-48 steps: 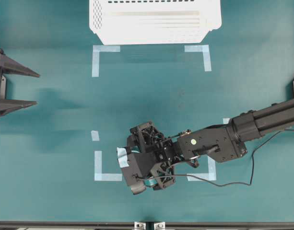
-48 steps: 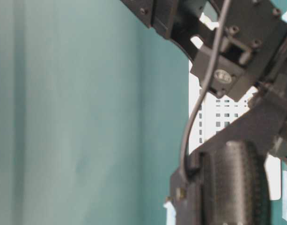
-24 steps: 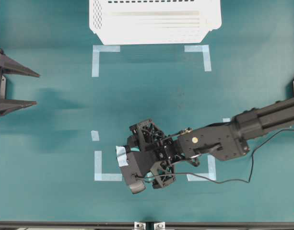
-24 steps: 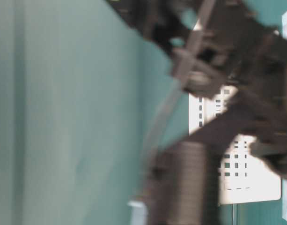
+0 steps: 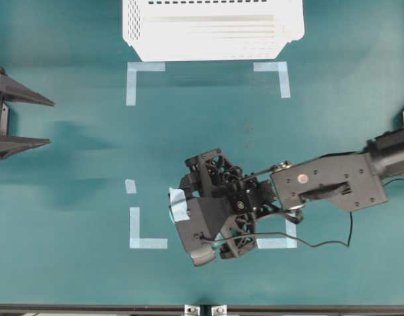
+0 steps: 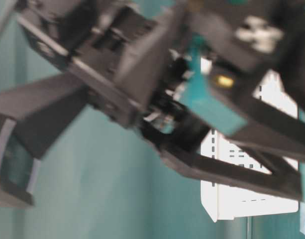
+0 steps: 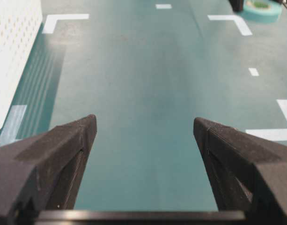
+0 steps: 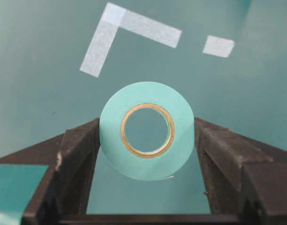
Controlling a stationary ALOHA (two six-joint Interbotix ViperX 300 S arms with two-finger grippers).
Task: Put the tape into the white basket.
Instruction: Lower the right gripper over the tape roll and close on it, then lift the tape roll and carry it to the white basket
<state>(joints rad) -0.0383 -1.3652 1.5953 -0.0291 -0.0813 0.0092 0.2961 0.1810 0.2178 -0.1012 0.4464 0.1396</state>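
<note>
The small round roll of light teal-green tape (image 8: 147, 136), ring-shaped with a tan inner core, sits flat-faced between the two black fingers (image 8: 77, 154) of the right tool (image 8: 147, 140) — in the right wrist view both fingers press against its outer rim, so the right tool is clamped on the tape. Below it lies the dark teal tabletop (image 8: 40, 47) with a pale blue L-shaped corner mark (image 8: 120, 33) and a small pale blue square strip (image 8: 218, 46).

From overhead, the right tool (image 5: 202, 230) and its black arm reach in from the right edge toward the near middle of the tabletop, above the lower corner marks; the tape itself is hidden under the tool there.

The large white rectangular plastic basket (image 5: 211, 29) with perforated sides stands at the far edge, well apart from the tape.

The left tool (image 7: 145, 136) is at the left edge, its fingers spread wide with nothing between them — only bare tabletop.
</note>
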